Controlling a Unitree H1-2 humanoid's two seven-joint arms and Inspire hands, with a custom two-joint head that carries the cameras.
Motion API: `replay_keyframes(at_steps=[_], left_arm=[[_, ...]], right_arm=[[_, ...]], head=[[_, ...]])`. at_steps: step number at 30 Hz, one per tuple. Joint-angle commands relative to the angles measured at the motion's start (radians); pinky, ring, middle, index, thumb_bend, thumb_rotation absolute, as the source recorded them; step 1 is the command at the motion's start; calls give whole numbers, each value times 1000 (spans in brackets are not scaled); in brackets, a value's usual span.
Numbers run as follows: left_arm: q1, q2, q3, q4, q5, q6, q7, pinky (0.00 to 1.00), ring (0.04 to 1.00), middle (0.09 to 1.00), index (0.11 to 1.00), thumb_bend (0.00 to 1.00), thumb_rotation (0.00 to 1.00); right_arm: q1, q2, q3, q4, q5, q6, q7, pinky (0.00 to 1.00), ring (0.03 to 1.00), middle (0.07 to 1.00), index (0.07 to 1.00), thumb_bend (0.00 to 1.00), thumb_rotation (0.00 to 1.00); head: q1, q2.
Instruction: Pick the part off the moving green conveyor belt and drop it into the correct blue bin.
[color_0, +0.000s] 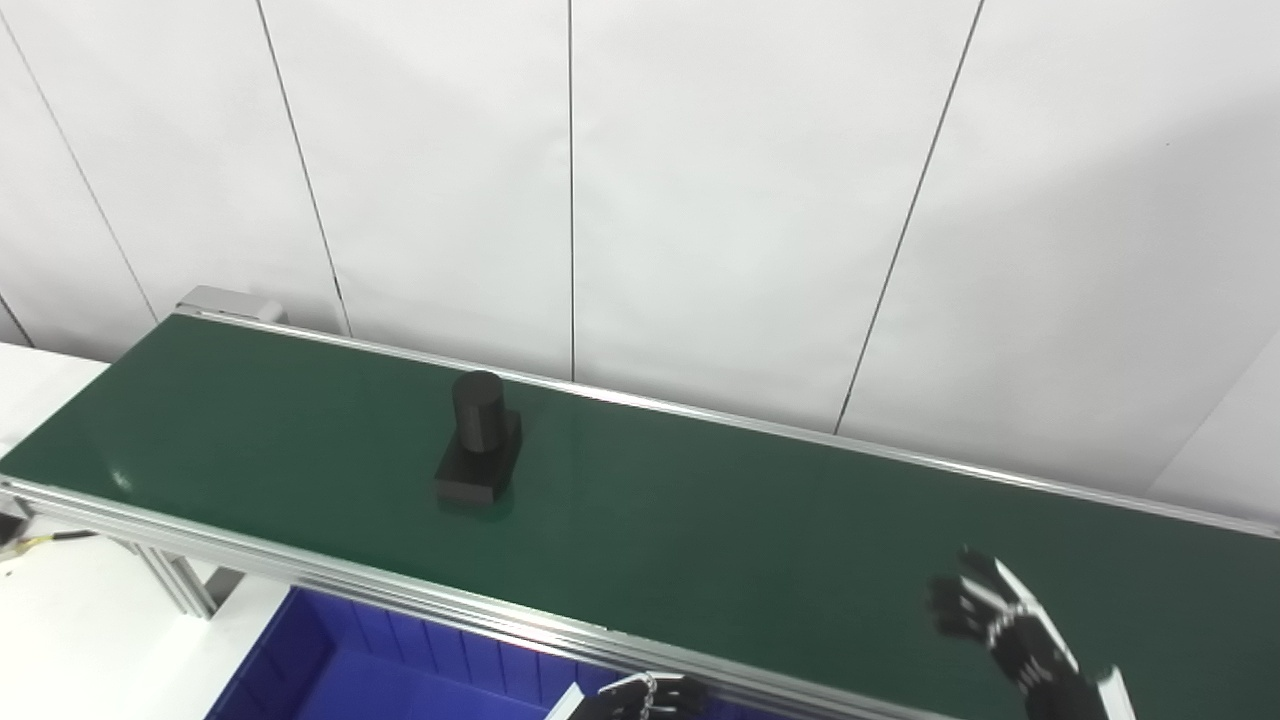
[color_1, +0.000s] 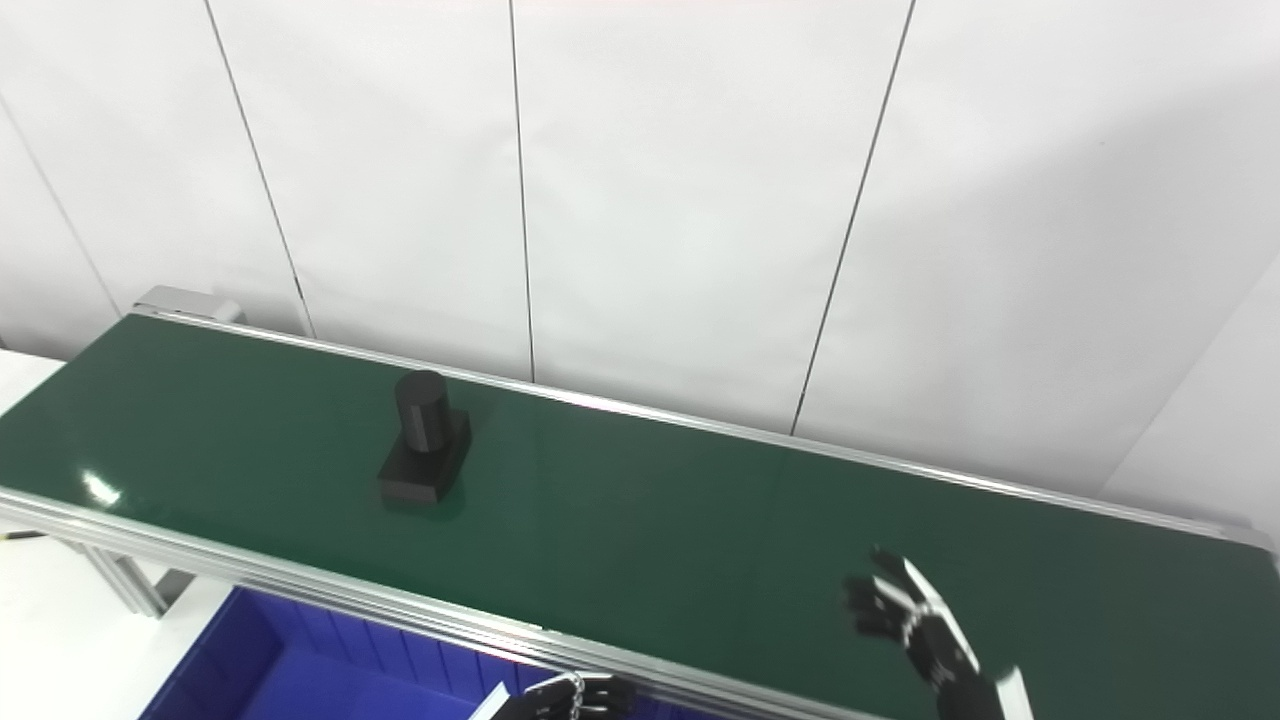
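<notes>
Left hand: your black left robot hand only just pokes in at the bottom edge, right below the near rail of the long green conveyor belt. Only the tops of the fingers show, so honestly you can't tell if it's spread or curled, and nothing visible is in it.

Blue bin: the deep blue plastic bin with ribbed walls sits under the belt's near rail, towards the belt's left end, with your left hand just to its right. Only part of it is in view.

Right hand: your black right robot hand with white trim floats over the belt's near right part, fingers loosely spread and holding nothing. It's a bit blurred.

Part: the black part, a stubby cylinder standing upright on a flat rectangular base, is sitting on the belt, left of the belt's middle and closer to its far rail. It's well apart from both your hands, nothing touching it.

Belt: dark green surface with silver aluminium rails on both long sides, running diagonally from upper left to lower right.

Behind the belt: plain white panelled wall.
</notes>
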Motion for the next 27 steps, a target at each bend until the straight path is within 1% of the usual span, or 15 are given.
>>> replay_keyframes(at_steps=[1,4,7,10,15,16,19,22,27], left_arm=[[6,-1,10,-45,-17,-41,-15,647,714,752,759,906,203],[21,-9,21,-56,-30,-40,-29,645,715,756,760,910,204],[31,-17,29,-61,-29,-40,-40,654,718,761,768,912,210],[35,-23,36,-62,-29,-40,-50,662,720,762,774,911,215],[51,-34,46,-71,-33,-40,-66,682,721,756,769,901,225],[53,-35,46,-73,-30,-40,-66,683,717,752,767,902,236],[60,-43,54,-76,-43,-40,-82,689,714,747,761,900,228],[55,-42,52,-70,-36,-40,-93,658,694,732,750,885,233],[43,-40,43,-64,-26,-41,-102,626,673,710,726,869,239]], right_arm=[[-53,7,-4,-25,-21,29,5,663,753,795,893,823,346],[-101,15,0,-34,-44,83,17,661,756,796,895,811,348],[-147,24,9,-45,-60,147,33,679,769,803,901,789,330],[-183,35,17,-48,-84,197,39,674,773,806,901,782,318],[-264,61,39,-33,-122,293,59,679,773,814,898,767,315],[-274,64,41,-28,-122,305,63,685,769,816,898,769,290],[-321,76,57,17,-147,327,65,681,758,814,898,767,287],[-353,90,70,58,-167,339,61,683,758,814,895,787,319],[-411,125,83,142,-200,370,45,675,764,813,889,813,343]], head=[[-3,5],[-4,10],[-6,18],[-10,24],[-33,43],[-33,43],[-54,55],[-64,59],[-93,75]])
